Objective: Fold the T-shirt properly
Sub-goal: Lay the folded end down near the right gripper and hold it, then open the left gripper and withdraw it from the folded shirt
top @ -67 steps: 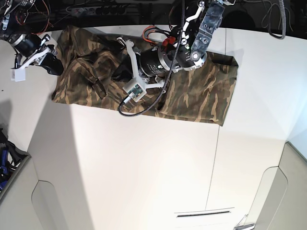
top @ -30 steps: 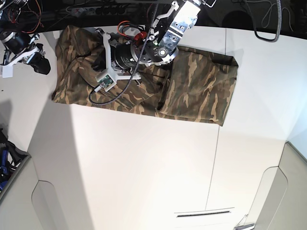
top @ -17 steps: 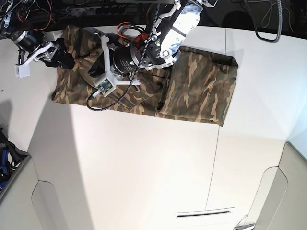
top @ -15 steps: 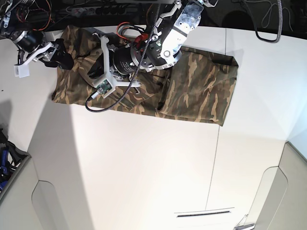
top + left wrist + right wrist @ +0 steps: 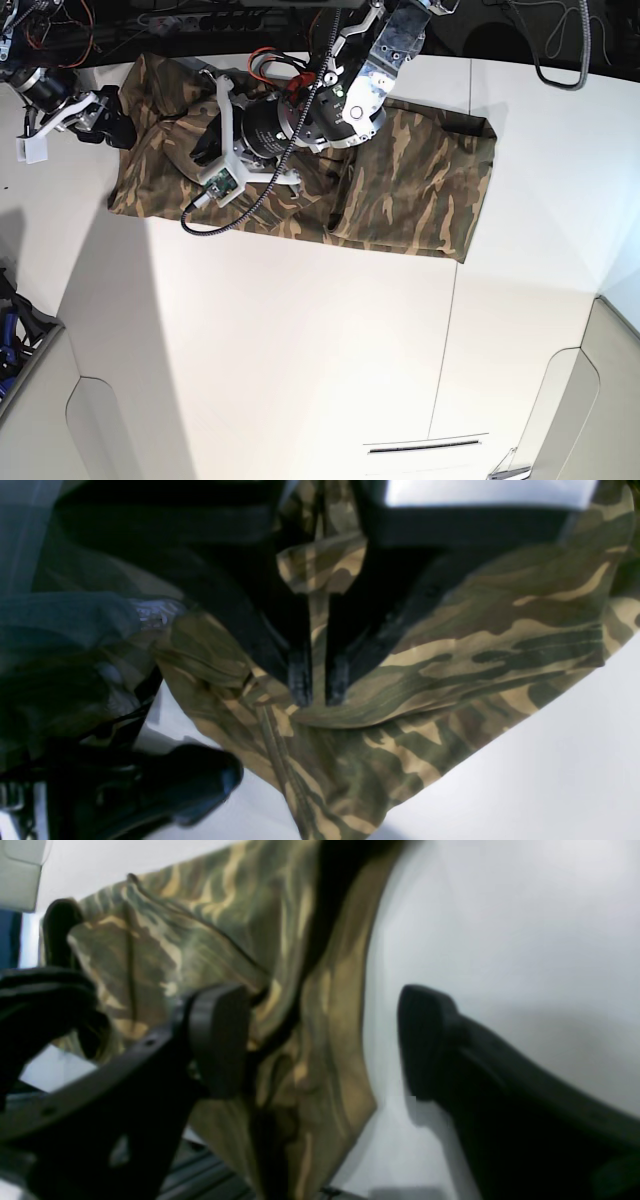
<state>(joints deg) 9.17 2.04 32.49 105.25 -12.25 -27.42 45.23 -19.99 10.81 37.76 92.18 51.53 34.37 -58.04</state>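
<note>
The camouflage T-shirt point(image 5: 420, 180) lies in a rumpled band across the far part of the white table point(image 5: 300, 350). My left gripper point(image 5: 203, 140) is over the shirt's left part. In the left wrist view the gripper point(image 5: 318, 692) is shut on a raised fold of the T-shirt point(image 5: 475, 645). My right gripper point(image 5: 112, 122) is at the shirt's upper left edge. In the right wrist view the gripper point(image 5: 320, 1040) is open, one pad over the T-shirt point(image 5: 210, 925) and the other over bare table, straddling the cloth's edge. Collar and label are hidden.
Cables and dark gear point(image 5: 200, 20) run along the table's back edge. Blue items point(image 5: 10, 325) sit at the left side. Grey panels point(image 5: 600, 400) stand at the front corners, and a slot point(image 5: 425, 446) shows near the front.
My left gripper moved left across the shirt and holds a fold. My right gripper moved in from the bare table to the shirt's upper left edge, then eased slightly left.
</note>
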